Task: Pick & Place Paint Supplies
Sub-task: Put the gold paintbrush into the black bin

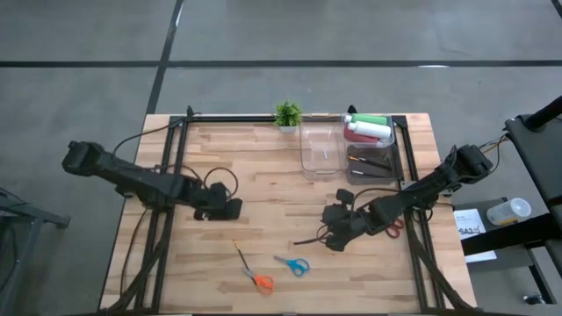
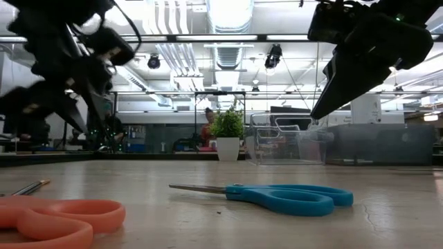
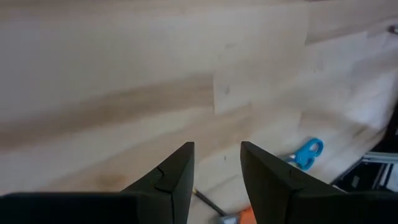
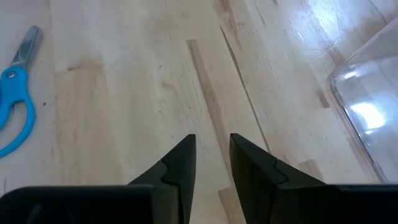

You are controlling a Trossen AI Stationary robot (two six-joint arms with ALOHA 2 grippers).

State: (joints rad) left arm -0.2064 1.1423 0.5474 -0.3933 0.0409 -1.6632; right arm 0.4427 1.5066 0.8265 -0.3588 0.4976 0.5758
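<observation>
— So, starting from the near edge of the wooden table [image 1: 263, 175]: what lies closest?

— Two pairs of scissors. The orange-handled scissors [image 1: 257, 280] lie nearest the front edge, and the blue-handled scissors [image 1: 295, 265] sit just beside them, a little farther in toward the clear bin [image 1: 321, 149]. Both lie flat on the wood, well apart from that bin.

— And the arms?

— Both hang above the middle of the table, nearer than the bin. The right gripper [image 4: 211, 152] hovers over bare wood, close to the bin's front corner; its fingers [image 4: 180, 163] stand slightly apart with nothing between them. The left gripper [image 3: 216, 158] is on the other side, well away from the bin, also over bare wood, its two fingers [image 3: 177, 171] parted with an empty gap.

— Where are the paint supplies?

— At the far side. Just beside the clear bin stands a second container [image 1: 373, 147]. In it lie the squeeze bottles: a green bottle [image 1: 370, 119] at the back, a white bottle [image 1: 372, 130] touching it, a pink-red bottle [image 1: 367, 139] next. In front of those, in the same container, lie thin dark brushes [image 1: 369, 163]. The clear bin itself looks empty.

— Anything beyond?

— A small potted plant [image 1: 287, 115] stands at the table's far edge, just beside the clear bin's back corner.
</observation>
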